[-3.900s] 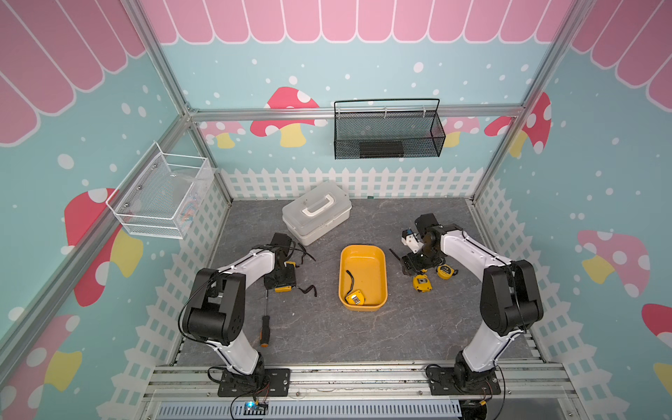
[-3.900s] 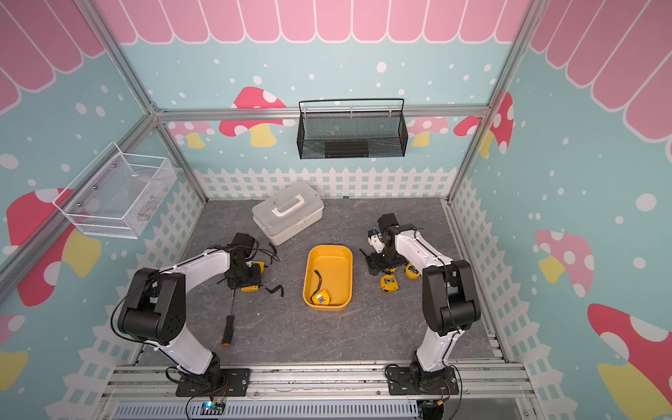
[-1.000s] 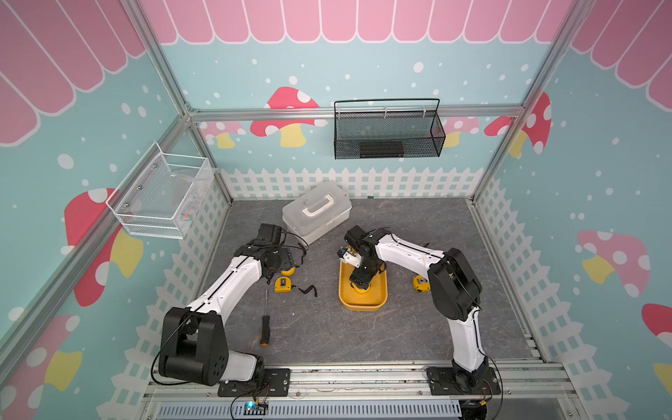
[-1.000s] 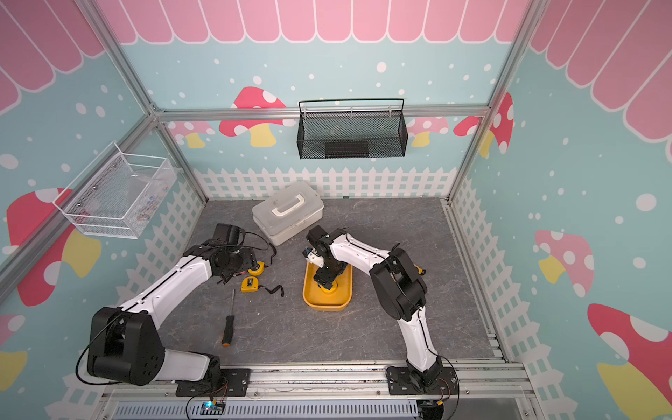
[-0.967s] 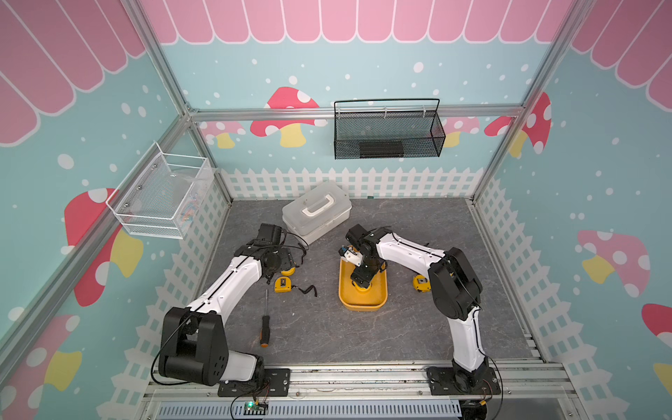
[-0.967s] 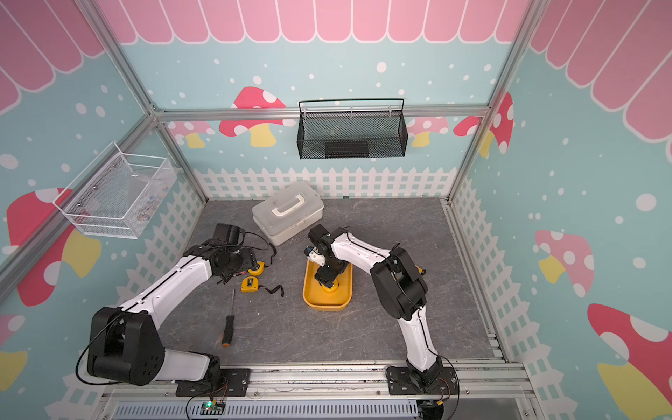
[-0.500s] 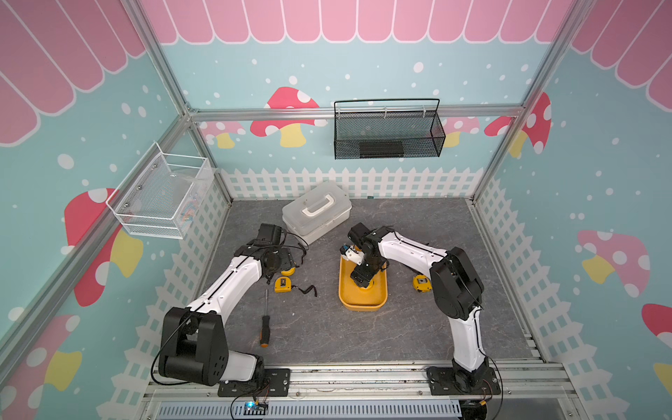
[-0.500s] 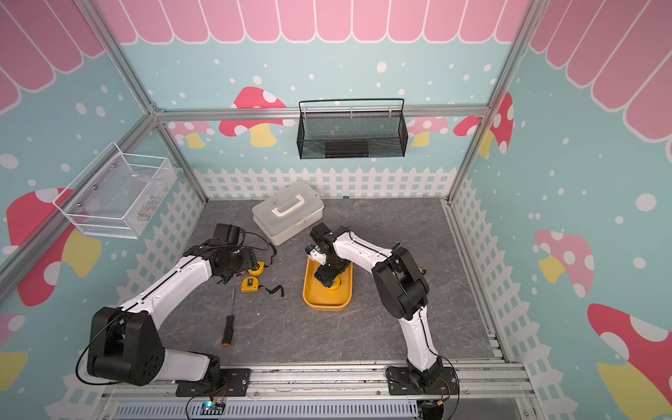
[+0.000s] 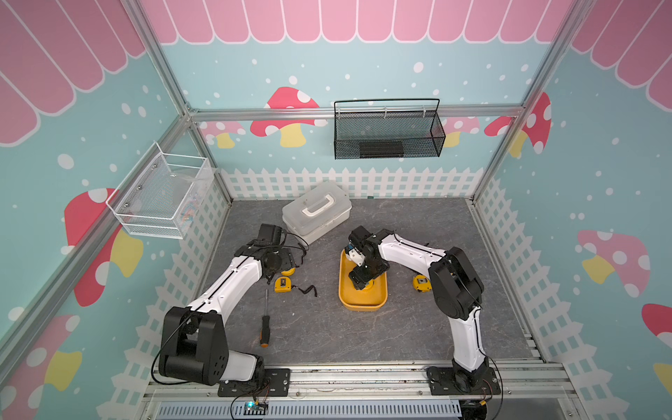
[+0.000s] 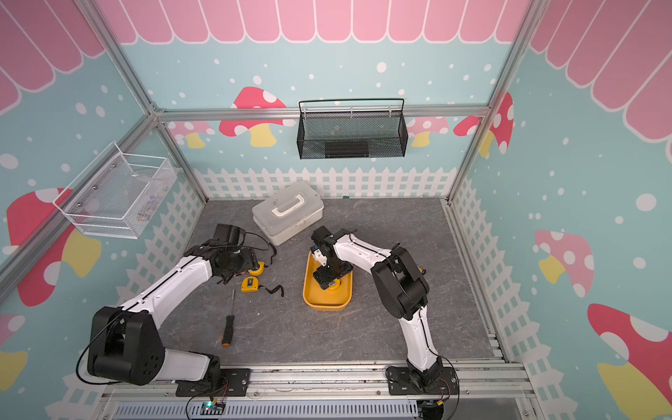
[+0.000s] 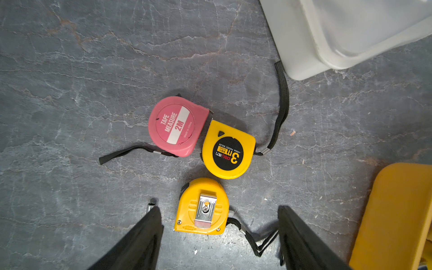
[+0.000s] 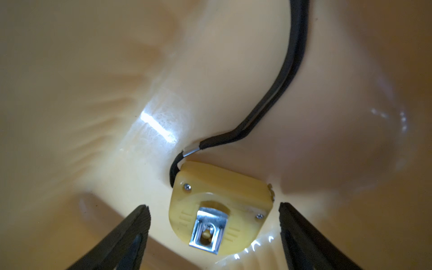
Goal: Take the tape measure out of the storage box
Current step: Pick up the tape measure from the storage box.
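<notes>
Your right gripper (image 12: 214, 207) hangs inside the yellow-orange shallow plastic storage box (image 9: 363, 308). Its black jaws are spread wide on either side of the small yellow tape measure (image 12: 222, 187), with a gap on both sides. That tape measure lies clip-up on the box floor. Your left gripper (image 11: 218, 210) is also open, above a clip-up yellow spare tape (image 11: 201, 224) on the grey stone-patterned table (image 11: 70, 93).

Both top views looked down from high over the front rail (image 9: 345, 378) toward the back wall (image 9: 363, 72), sharing the floor (image 9: 363, 338). The left wrist camera faced straight down, close over three loose tape measures (image 11: 228, 149) and the storage box (image 11: 395, 215) edge. The right wrist camera sat very near the tape measure (image 12: 219, 210) inside that box.
</notes>
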You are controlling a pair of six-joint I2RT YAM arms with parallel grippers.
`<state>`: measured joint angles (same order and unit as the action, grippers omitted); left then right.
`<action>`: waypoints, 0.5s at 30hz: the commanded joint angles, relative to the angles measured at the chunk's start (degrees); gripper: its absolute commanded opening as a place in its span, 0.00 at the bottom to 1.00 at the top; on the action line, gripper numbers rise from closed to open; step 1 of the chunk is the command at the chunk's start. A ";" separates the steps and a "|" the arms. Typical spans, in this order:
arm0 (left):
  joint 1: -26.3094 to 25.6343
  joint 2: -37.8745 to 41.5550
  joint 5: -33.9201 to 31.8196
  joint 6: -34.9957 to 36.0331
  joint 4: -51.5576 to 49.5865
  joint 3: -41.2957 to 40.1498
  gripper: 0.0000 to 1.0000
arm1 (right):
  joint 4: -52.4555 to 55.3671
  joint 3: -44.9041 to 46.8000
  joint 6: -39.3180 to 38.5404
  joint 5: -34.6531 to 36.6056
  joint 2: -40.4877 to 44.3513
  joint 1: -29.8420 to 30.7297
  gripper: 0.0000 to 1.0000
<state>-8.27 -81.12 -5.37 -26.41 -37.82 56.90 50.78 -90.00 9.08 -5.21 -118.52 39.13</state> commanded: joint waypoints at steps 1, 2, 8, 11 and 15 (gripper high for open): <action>0.37 -0.33 0.30 -0.57 0.50 -0.65 0.79 | -0.51 0.84 3.44 -1.50 -0.49 0.33 0.86; 0.36 -0.21 0.29 -0.58 0.52 -0.74 0.79 | -0.71 1.00 3.80 -1.46 -0.57 0.36 0.85; 0.36 0.41 0.09 -0.48 0.61 -1.62 0.79 | -1.43 2.10 4.89 -0.79 -0.20 0.33 0.77; 0.36 0.60 -0.14 -0.57 0.79 -1.89 0.79 | -1.53 2.52 4.89 -1.01 -0.73 0.33 0.74; 0.41 0.70 -0.06 -0.57 0.94 -1.80 0.79 | -1.49 2.68 5.07 -0.73 -0.50 0.33 0.67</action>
<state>-8.27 -81.12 -5.37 -26.44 -37.78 55.72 49.21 -88.25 13.45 -5.91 -118.54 39.16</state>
